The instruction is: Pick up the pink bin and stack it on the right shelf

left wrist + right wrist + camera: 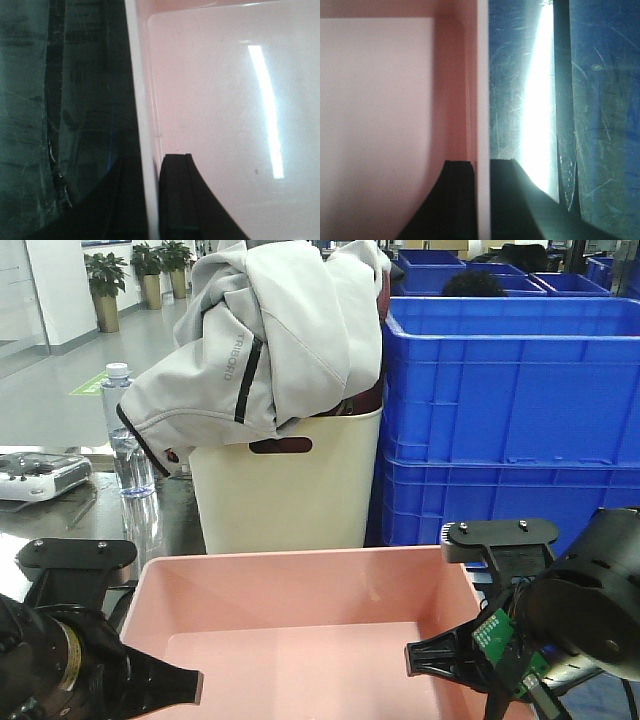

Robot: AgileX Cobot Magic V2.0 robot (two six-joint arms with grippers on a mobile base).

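The pink bin (300, 585) is in the near centre of the front view, open side up and empty. My left gripper (165, 682) is shut on its left wall: in the left wrist view (150, 170) one finger is inside the bin (225, 100) and one outside the rim. My right gripper (455, 655) is shut on the right wall the same way in the right wrist view (482, 167), with the bin's floor (380, 100) beside it. The dark glossy shelf (80, 90) with black tape (561, 100) lies below the bin. Whether the bin touches it I cannot tell.
A cream bin with a handle slot (290, 500) stands just behind the pink bin, with a grey jacket (270, 330) draped over it. Stacked blue crates (510, 390) are at the back right. A water bottle (130, 440) and a white controller (40, 478) are at the left.
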